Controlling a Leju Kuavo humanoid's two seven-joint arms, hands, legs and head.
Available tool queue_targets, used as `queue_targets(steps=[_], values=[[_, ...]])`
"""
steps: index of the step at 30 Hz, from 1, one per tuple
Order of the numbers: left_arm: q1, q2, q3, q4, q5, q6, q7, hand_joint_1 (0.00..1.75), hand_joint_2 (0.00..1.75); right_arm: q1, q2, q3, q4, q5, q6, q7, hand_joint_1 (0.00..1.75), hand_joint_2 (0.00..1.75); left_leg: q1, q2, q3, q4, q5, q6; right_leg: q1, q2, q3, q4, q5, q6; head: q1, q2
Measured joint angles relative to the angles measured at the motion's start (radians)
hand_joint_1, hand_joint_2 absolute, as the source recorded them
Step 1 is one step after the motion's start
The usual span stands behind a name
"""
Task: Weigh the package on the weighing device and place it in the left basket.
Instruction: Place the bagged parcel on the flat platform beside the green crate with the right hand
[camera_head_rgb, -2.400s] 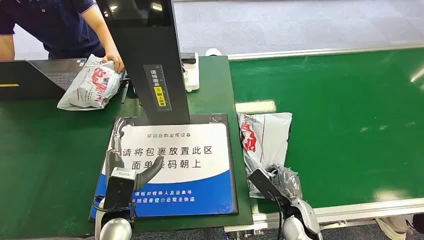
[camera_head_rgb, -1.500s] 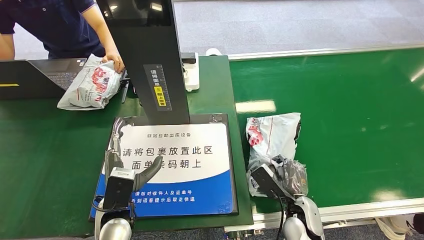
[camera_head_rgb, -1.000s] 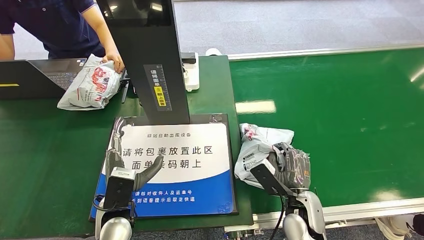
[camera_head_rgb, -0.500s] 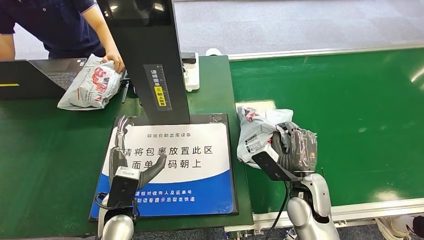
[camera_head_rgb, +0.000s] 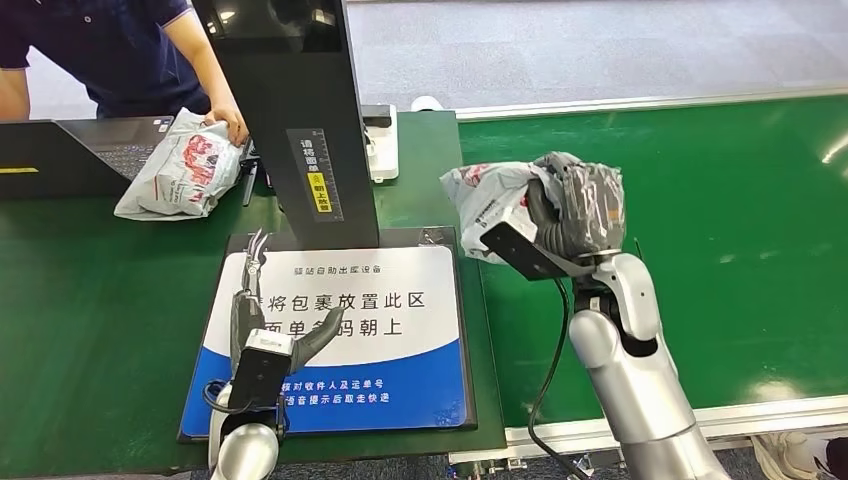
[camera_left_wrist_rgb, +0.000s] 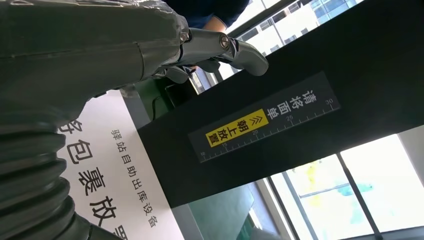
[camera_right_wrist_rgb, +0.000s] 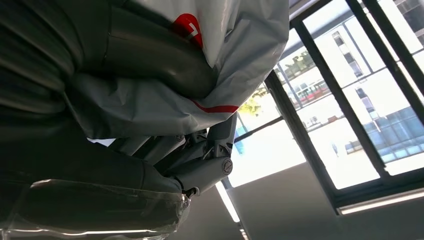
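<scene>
Fingers (camera_head_rgb: 560, 200) of the right hand (camera_head_rgb: 575, 210) clench the crumpled package (camera_head_rgb: 490, 200), lying left-right, its right end hidden; the left hand (camera_head_rgb: 285, 330) hovers open over the scale (camera_head_rgb: 440, 400).

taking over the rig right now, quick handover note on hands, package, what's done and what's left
Right hand grips the grey package, raised above the green belt just right of the weighing device.
Left hand is open, holding nothing, over the device's white and blue plate.
Done: package picked up.
Left: set it on the plate, weigh it, then place it in the left basket.
A person's hand rests on a second package at far left.
</scene>
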Motion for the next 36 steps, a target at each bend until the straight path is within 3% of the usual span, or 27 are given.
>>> queue_targets(steps=[11,18,25,36], values=[[-0.019,-0.002,-0.009,0.035,0.042,-0.001,-0.005,0.00,1.75,-0.155,0.013,0.120,0.079,-0.003,0.055,0.011,1.73,1.75,0.000,-0.001,-0.002,0.000,0.001,0.000,0.000,-0.001,-0.001,0.000,0.000,0.000,0.000,0.000],[-0.142,-0.006,0.022,0.196,0.095,0.032,-0.033,0.00,1.75,-0.264,0.146,0.343,0.229,-0.048,0.097,0.018,1.74,1.75,0.001,-0.001,-0.001,0.000,0.003,-0.003,0.001,-0.001,-0.002,0.002,0.001,-0.002,0.000,0.000],[-0.220,-0.006,0.078,0.296,0.081,0.079,-0.028,0.00,1.75,-0.273,0.241,0.487,0.272,-0.124,0.124,0.004,1.73,1.75,0.001,0.000,-0.002,0.000,0.003,-0.003,0.001,0.000,-0.003,0.003,0.001,-0.002,0.000,0.000],[-0.234,-0.006,0.136,0.307,0.046,0.114,0.010,0.00,1.75,-0.244,0.305,0.580,0.221,-0.254,0.198,0.017,1.73,1.75,0.001,0.000,-0.003,0.000,0.003,-0.003,0.001,0.000,-0.004,0.003,0.001,-0.002,0.000,0.000]])
